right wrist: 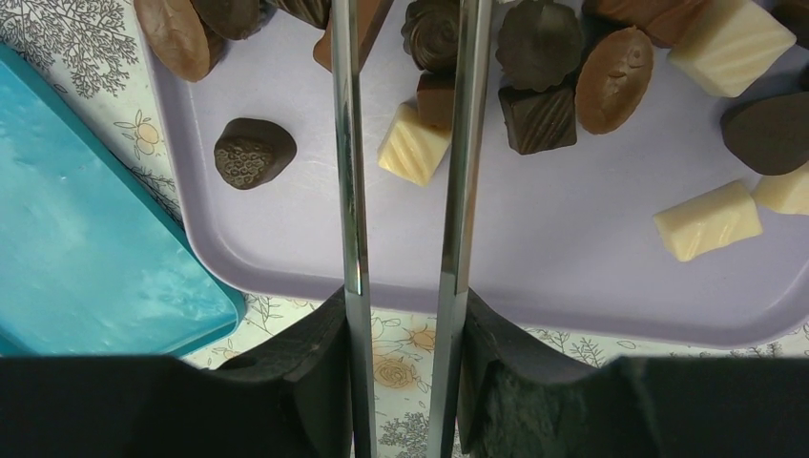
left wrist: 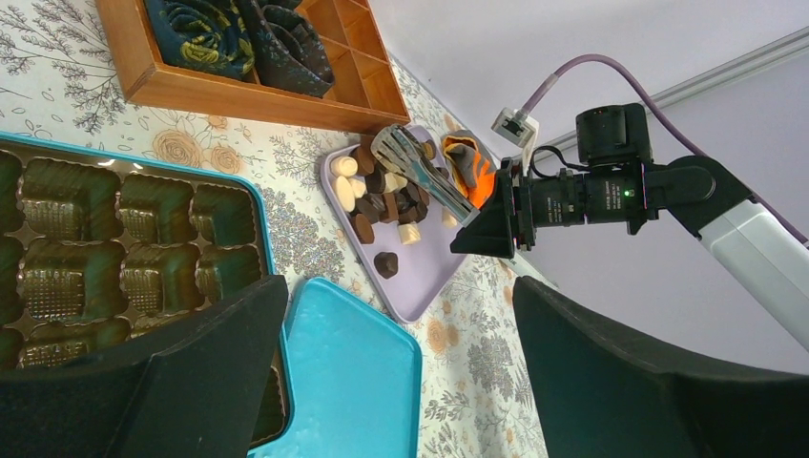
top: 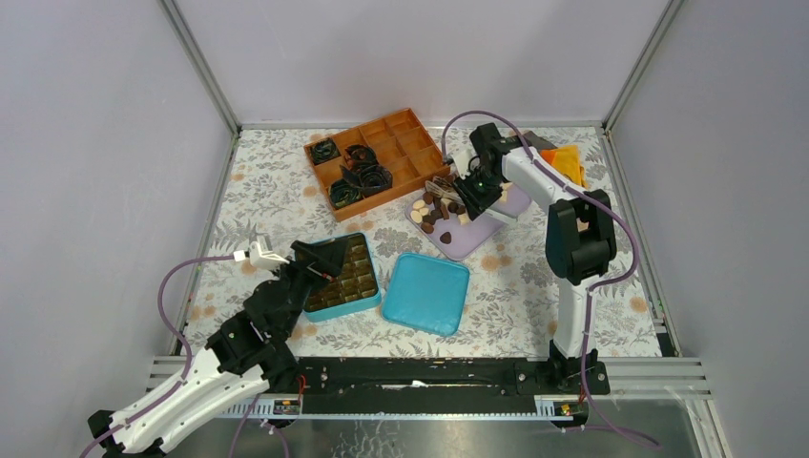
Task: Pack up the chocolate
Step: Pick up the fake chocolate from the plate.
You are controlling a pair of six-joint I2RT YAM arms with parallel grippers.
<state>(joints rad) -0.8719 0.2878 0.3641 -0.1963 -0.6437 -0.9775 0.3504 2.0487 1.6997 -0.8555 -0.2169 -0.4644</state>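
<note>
The chocolate (top: 434,212), dark, mid brown and cream-white pieces, lies heaped on a lilac tray (top: 482,239). My right gripper (top: 474,191) is shut on metal tongs (right wrist: 348,191), whose two arms reach out over the pile. A white piece (right wrist: 413,145) and a brown one lie between the arms; the tips are out of frame. The left wrist view shows the tongs (left wrist: 420,172) low over the chocolate (left wrist: 377,196). My left gripper (top: 320,258) hangs open and empty over a teal box (top: 374,272) holding a brown moulded insert (left wrist: 124,239).
The teal lid (top: 426,293) lies flat between the box and the lilac tray (right wrist: 534,258). A wooden divided box (top: 377,157) with dark rolled-up cloths (left wrist: 238,43) stands at the back. An orange cloth (top: 570,162) lies at the back right.
</note>
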